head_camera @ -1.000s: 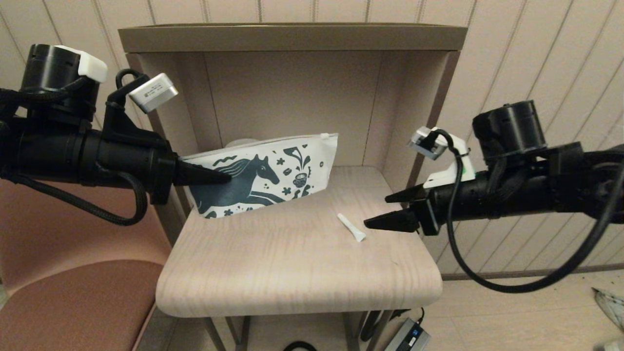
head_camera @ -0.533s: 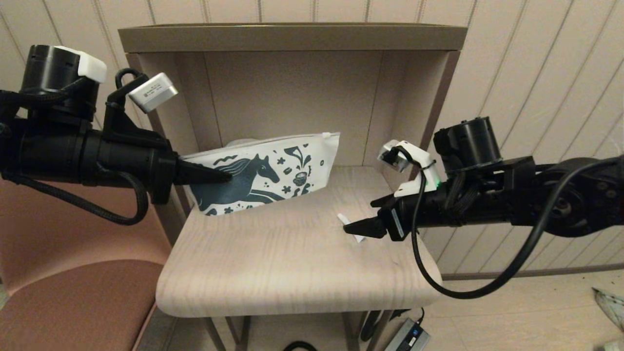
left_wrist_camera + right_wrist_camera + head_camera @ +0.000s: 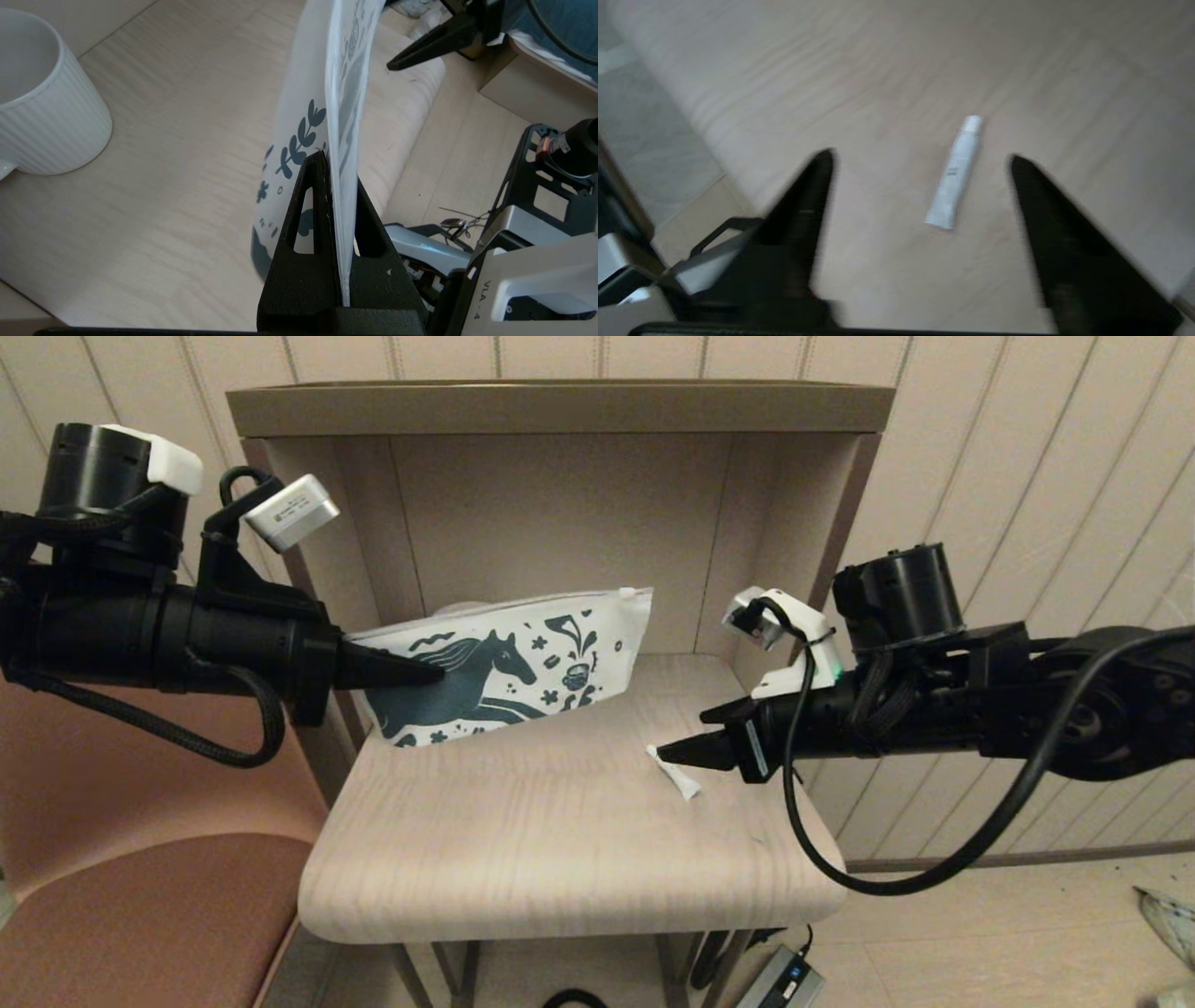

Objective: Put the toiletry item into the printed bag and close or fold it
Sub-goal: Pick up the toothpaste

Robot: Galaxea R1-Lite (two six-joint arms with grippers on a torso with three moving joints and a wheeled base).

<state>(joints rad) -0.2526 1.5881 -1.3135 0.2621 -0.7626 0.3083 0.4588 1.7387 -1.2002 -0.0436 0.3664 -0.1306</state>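
The printed bag (image 3: 509, 667), white with a dark teal horse, stands tilted on its lower edge at the back left of the small table. My left gripper (image 3: 431, 672) is shut on its left end; the left wrist view shows the bag's edge (image 3: 343, 140) pinched between the black fingers (image 3: 313, 196). The toiletry item (image 3: 674, 772), a small white tube, lies flat on the table at the right. My right gripper (image 3: 665, 753) hovers open just above it; the right wrist view shows the tube (image 3: 955, 172) on the wood between the spread fingers (image 3: 808, 196), untouched.
A white ribbed mug (image 3: 42, 107) stands behind the bag in the shelf alcove (image 3: 560, 523). The table (image 3: 560, 840) has rounded front corners. A brown chair seat (image 3: 140, 915) is at the left. A power adapter (image 3: 780, 980) lies on the floor.
My right gripper moved left over the table to the tube and rolled, and it now hovers just above it. The left gripper and bag stayed put.
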